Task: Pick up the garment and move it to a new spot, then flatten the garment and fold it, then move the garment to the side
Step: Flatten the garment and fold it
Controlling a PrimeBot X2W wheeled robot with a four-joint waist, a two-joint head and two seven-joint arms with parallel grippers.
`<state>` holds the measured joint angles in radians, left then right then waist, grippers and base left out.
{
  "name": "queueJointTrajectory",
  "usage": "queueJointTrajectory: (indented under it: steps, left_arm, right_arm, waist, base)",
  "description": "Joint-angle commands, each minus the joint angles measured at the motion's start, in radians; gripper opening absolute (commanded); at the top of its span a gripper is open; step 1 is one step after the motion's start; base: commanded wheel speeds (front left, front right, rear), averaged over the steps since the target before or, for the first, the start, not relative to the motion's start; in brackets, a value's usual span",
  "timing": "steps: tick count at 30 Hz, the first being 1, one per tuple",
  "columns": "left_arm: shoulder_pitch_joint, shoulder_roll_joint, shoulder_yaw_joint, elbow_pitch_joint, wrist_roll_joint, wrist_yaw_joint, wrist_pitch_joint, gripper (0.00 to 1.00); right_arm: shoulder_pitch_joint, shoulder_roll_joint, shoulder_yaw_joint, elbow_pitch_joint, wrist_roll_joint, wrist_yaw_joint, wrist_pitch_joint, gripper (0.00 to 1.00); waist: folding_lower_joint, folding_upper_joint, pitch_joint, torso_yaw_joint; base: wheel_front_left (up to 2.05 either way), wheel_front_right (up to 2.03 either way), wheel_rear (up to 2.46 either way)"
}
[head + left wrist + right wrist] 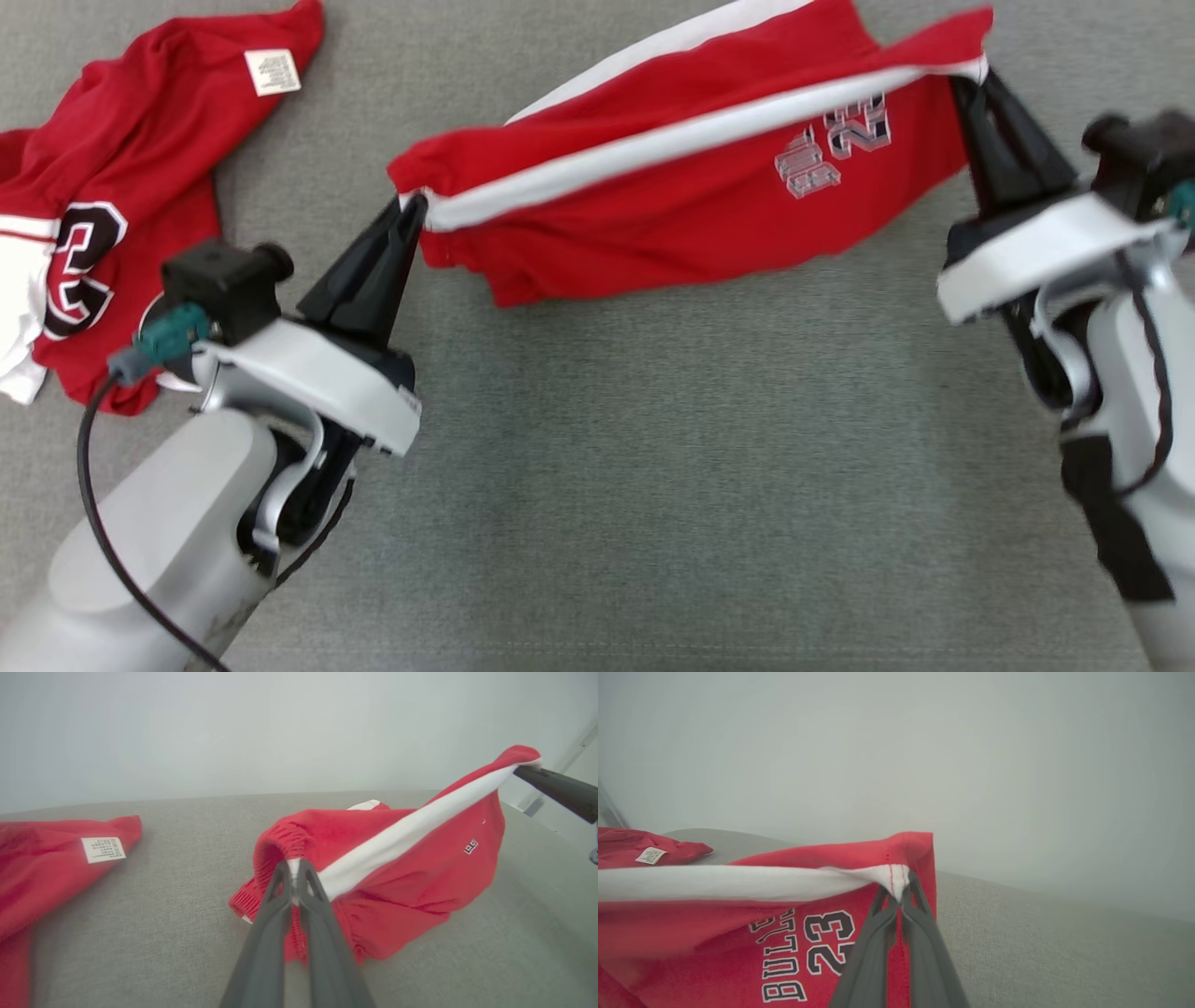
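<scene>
**Shorts up on both grips, carry in hand**

Your left gripper (411, 210) is pressed together on the white stripe (653, 145) right at the elastic waistband (280, 842); just a thin bite of cloth sits between the tips. Your right gripper (973, 82) has its tips closed on the other end of that stripe, at the stitched hem corner. Both pinches look shallow, right at the fabric's edge.

Between the two, the red shorts (672, 224) hang like a hammock. The stripe runs taut from one set of tips to the other, and the body sags below it with the printed number (840, 140) facing up. From the left wrist view the lowest folds look to be brushing the grey surface (653, 485), though I can't tell for sure.

By my read you're in the first step: picked up, not yet set down somewhere new. Next you'll want both arms travelling together, holding that stripe tight so neither pinch slips, then lowering the cloth onto open grey for flattening.

Out past your left fingers lies a red jersey (121, 168), well apart from the shorts. Steer away from it.
</scene>
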<state>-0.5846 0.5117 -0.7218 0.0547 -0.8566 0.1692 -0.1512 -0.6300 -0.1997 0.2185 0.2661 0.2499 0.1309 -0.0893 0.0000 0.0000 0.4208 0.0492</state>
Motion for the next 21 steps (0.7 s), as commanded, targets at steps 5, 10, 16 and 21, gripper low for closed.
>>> queueJointTrajectory:
  steps: [5, 10, 16, 21]
  left_arm:
    - [-0.153, -0.053, 0.049, 0.149, -0.055, -0.087, 0.006, 0.0]
    - [-0.241, -0.142, 0.019, 0.284, -0.082, -0.169, 0.024, 0.0]
    - [-0.326, -0.216, -0.004, 0.425, -0.083, -0.238, 0.007, 0.11]
    - [-0.368, -0.242, -0.024, 0.485, -0.054, -0.265, -0.041, 1.0]
  right_arm:
    - [-0.267, -0.032, 0.085, 0.231, 0.031, 0.0, -0.017, 0.0]
    - [-0.398, -0.051, 0.146, 0.417, 0.053, 0.0, -0.022, 0.0]
    - [-0.496, -0.063, 0.209, 0.581, 0.092, 0.0, -0.045, 0.0]
    - [-0.54, -0.061, 0.239, 0.675, 0.122, 0.0, -0.081, 1.0]
  waist:
    - [0.0, 0.0, 0.087, 0.088]
    - [0.0, 0.0, 0.131, 0.137]
    - [0.0, 0.0, 0.156, 0.162]
    - [0.0, 0.0, 0.152, 0.164]
  base:
    - [0.0, 0.0, 0.0]
    - [0.0, 0.0, 0.0]
    - [0.0, 0.0, 0.0]
    - [0.0, 0.0, 0.0]
